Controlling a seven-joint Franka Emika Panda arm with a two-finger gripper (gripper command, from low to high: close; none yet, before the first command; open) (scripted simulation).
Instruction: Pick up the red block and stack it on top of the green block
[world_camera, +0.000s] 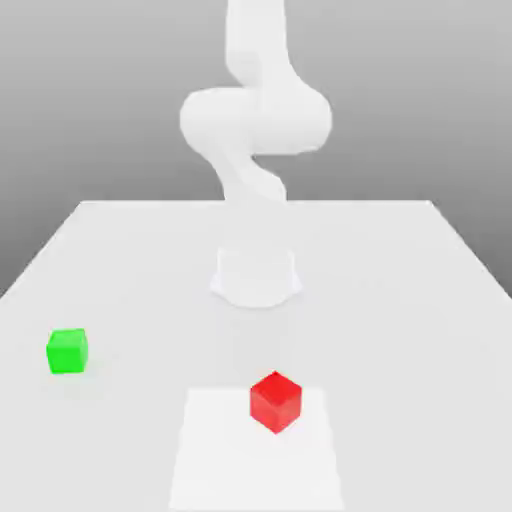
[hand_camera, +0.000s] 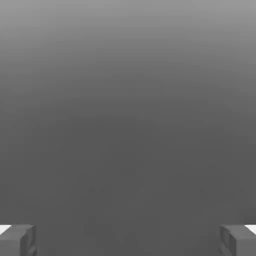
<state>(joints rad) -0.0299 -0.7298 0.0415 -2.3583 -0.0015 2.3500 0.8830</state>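
Note:
The red block (world_camera: 275, 401) sits on the white table (world_camera: 400, 300) near its front edge, turned corner-on in the exterior view. The green block (world_camera: 67, 351) rests on the table toward the exterior view's left, well apart from the red one. In the hand view my gripper (hand_camera: 128, 241) is open: one grey fingertip (hand_camera: 19, 240) and the other fingertip (hand_camera: 239, 240) stand far apart with nothing between them, facing a plain grey backdrop.
The white arm (world_camera: 255, 120) rises from its round base (world_camera: 256, 275) at the table's middle, behind both blocks, and curves up past the picture's top. A lighter square patch (world_camera: 220, 460) lies under the red block.

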